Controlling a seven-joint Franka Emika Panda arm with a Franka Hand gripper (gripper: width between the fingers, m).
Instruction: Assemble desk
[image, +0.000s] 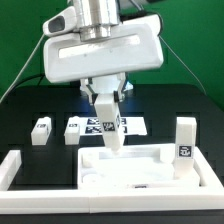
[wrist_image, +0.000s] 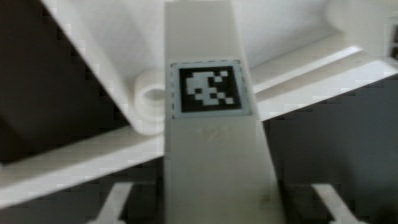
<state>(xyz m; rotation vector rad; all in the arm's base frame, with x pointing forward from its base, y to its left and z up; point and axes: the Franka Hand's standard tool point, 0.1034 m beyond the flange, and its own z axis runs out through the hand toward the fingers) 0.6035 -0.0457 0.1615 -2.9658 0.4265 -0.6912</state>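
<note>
My gripper (image: 107, 108) is shut on a white square leg (image: 113, 135) and holds it upright, its lower end at the far left part of the desk top (image: 150, 168). The desk top is a wide white tray lying at the front. A second leg (image: 185, 140) stands upright on its right end. Two more legs (image: 41, 131) (image: 72, 131) sit loose on the black table to the exterior view's left. In the wrist view the held leg (wrist_image: 214, 150) with its tag fills the middle between my fingers (wrist_image: 128, 198). A round corner socket (wrist_image: 146, 100) of the desk top lies right behind it.
The marker board (image: 100, 126) lies flat behind the desk top. Long white border bars (image: 18, 168) frame the work area at the front left and right (image: 208, 170). The arm's white body hangs over the middle of the table.
</note>
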